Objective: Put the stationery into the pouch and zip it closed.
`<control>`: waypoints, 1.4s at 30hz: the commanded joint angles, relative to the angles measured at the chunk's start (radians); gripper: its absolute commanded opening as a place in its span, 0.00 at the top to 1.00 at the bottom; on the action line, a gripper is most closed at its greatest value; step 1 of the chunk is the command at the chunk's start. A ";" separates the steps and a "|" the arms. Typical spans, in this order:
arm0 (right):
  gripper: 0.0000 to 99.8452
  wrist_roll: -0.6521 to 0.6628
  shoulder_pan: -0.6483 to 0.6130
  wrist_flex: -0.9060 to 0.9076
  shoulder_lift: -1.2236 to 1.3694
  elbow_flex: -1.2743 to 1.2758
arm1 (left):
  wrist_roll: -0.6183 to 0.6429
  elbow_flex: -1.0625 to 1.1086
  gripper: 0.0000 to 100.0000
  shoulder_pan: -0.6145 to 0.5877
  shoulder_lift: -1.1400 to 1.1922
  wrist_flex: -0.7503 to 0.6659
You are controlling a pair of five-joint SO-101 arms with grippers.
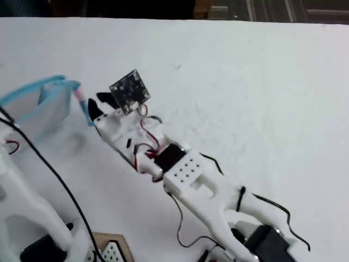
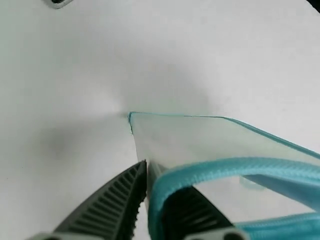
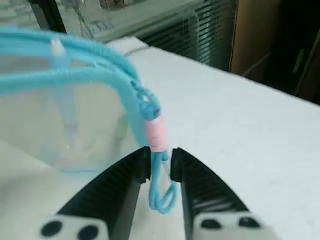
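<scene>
The clear pouch [image 1: 38,106] with a blue zipper edge lies at the table's left side. My right gripper [image 1: 94,109] is at the pouch's right end, open around the zip pull [image 3: 156,132], a blue cord loop with a pink bead that hangs between its black fingers [image 3: 125,180]. My left gripper [image 2: 150,172] pinches the pouch [image 2: 200,145] at its zipper edge near a corner, its ribbed fingers [image 2: 120,200] shut on it. A pale blue stick-like item [image 3: 65,107] shows through the clear wall of the pouch [image 3: 60,120].
The white table [image 1: 245,82] stretches bare to the right and back, with its far edge along the top of the high view. A wooden block [image 1: 112,248] sits at the front edge between the two arm bases. Black cables [image 1: 49,164] trail across the left arm.
</scene>
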 commanded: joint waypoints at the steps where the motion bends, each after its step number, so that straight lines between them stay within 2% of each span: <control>1: 0.91 0.012 -0.005 -0.025 0.045 -0.051 | 0.008 -0.072 0.98 0.084 -0.044 -0.025; 7: 0.91 0.012 0.042 0.002 0.039 -0.043 | 0.072 -0.307 0.98 0.128 -0.042 -0.005; 15: 0.91 0.012 0.186 0.200 -0.119 -0.043 | 0.166 -0.431 0.98 0.168 -0.050 0.068; 18: 0.91 0.012 0.262 0.231 -0.173 -0.017 | 0.160 -0.350 0.98 0.252 -0.038 0.058; 23: 0.91 0.012 0.386 0.231 -0.248 0.078 | 0.149 -0.038 0.98 0.325 0.044 -0.109; 25: 0.91 0.012 0.418 0.231 -0.280 0.118 | 0.149 -0.054 0.98 0.369 0.076 -0.089; 28: 0.91 0.012 0.450 0.236 -0.335 0.175 | 0.114 -0.252 0.98 0.456 0.041 -0.011; 32: 0.91 0.012 0.460 0.236 -0.404 0.236 | 0.097 -0.331 0.98 0.542 0.008 -0.002; 42: 0.91 0.012 0.389 0.236 -0.539 0.301 | 0.068 -0.049 0.98 0.547 0.015 -0.117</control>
